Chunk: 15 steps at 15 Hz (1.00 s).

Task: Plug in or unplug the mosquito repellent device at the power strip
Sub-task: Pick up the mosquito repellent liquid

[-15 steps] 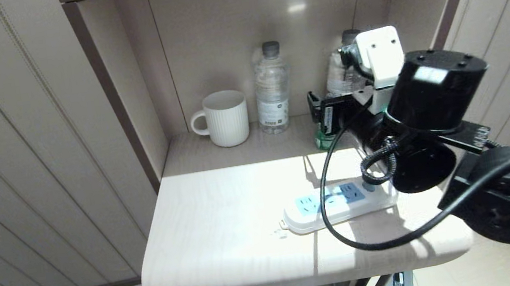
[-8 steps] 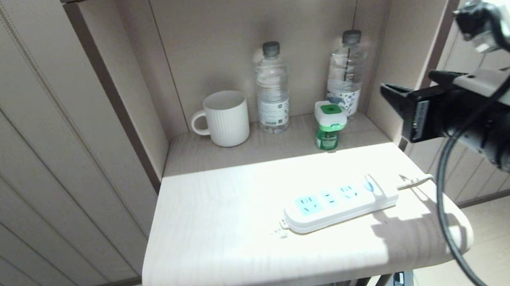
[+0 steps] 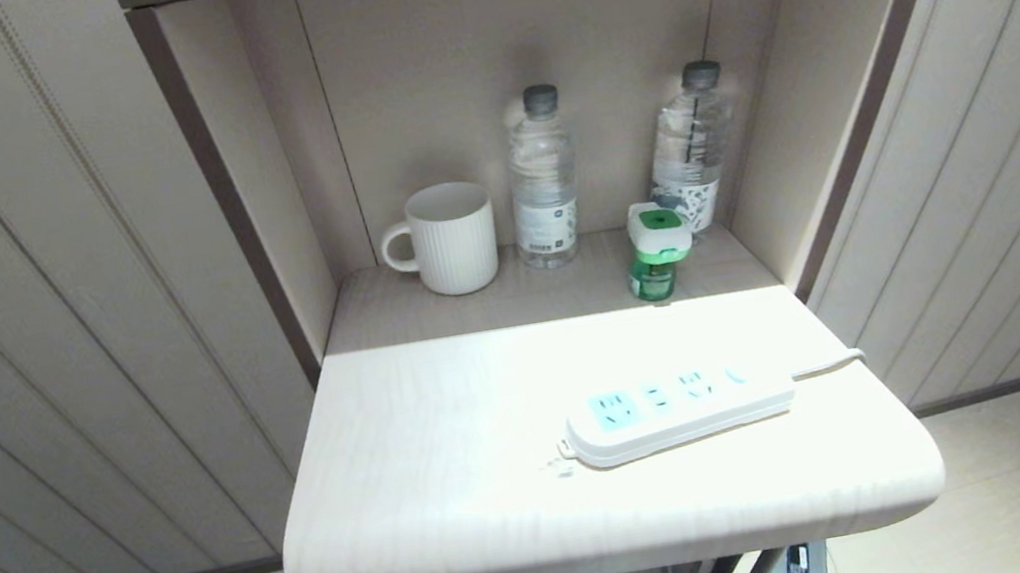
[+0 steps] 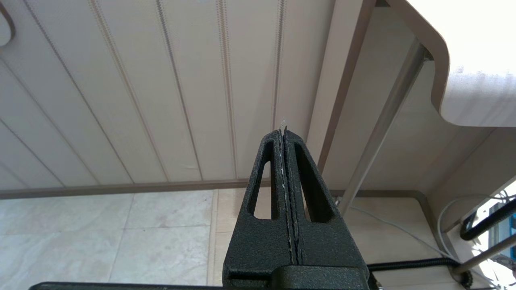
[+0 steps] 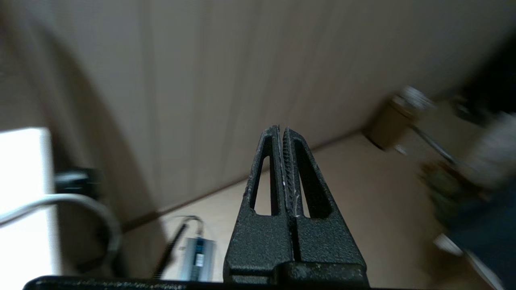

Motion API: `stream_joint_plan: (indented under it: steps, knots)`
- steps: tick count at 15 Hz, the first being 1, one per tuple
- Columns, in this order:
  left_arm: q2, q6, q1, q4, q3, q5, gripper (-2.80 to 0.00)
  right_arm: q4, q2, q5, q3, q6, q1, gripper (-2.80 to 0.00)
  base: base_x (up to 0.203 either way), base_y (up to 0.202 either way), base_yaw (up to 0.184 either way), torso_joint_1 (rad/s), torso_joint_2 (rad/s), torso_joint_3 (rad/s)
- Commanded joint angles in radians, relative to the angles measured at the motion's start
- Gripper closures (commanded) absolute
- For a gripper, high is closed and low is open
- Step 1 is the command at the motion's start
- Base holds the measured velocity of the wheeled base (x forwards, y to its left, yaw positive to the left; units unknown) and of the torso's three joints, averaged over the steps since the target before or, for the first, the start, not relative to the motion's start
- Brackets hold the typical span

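Mosquito repellent device (image 3: pixel 656 249): stood upright behind the power strip (image 3: pixel 680 411), well apart from it, unplugged, just before the right-hand water bottle (image 3: pixel 690 148). Bottle labels were seen on both bottles, the left-hand one (image 3: pixel 541 178) included, but no writing could be read. A white mug (image 3: pixel 447 237) was noted behind the strip, to its left. Left gripper (image 4: pixel 283 131): fingers pressed together, nothing held, low beside the table (image 4: pixel 463 104) edge. Right gripper (image 5: pixel 281 129): likewise closed and empty, pointed at wall panelling.

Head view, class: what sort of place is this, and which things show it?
Probably a hotel room's refreshment nook: a white mug and two sealed water bottles stand in a panelled alcove, with a power strip and mosquito repellent device nearby.
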Motion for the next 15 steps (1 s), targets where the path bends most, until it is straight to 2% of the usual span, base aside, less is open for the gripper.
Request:
stream_joint_plan:
  steps: [1,5,8,10,12,13,15]
  knots:
    - [0.001,0.000,0.000,0.000,0.000,0.000,0.00,0.006,-0.197,-0.024,0.125,0.008,-0.196,0.00,0.000,0.000,0.000,0.000,0.00,0.000]
    - [0.001,0.000,0.000,0.000,0.000,0.000,0.00,0.013,-0.390,-0.033,0.370,0.021,-0.348,0.00,0.000,0.000,0.000,0.000,0.00,0.000]
    - [0.001,0.000,0.000,0.000,0.000,0.000,0.00,0.014,-0.455,-0.029,0.454,0.026,-0.491,0.00,0.000,0.000,0.000,0.000,0.00,0.000]
    - [0.001,0.000,0.000,0.000,0.000,0.000,0.00,0.020,-0.501,0.020,0.515,0.030,-0.562,0.00,0.000,0.000,0.000,0.000,0.00,0.000]
    - [0.001,0.000,0.000,0.000,0.000,0.000,0.00,0.067,-0.532,0.152,0.517,0.084,-0.565,0.00,0.000,0.000,0.000,0.000,0.00,0.000]
    - [0.001,0.000,0.000,0.000,0.000,0.001,0.00,0.084,-0.531,0.264,0.517,0.104,-0.565,0.00,0.000,0.000,0.000,0.000,0.00,0.000]
    - [0.001,0.000,0.000,0.000,0.000,0.000,0.00,0.140,-0.531,0.552,0.517,0.117,-0.565,0.00,0.000,0.000,0.000,0.000,0.00,0.000]
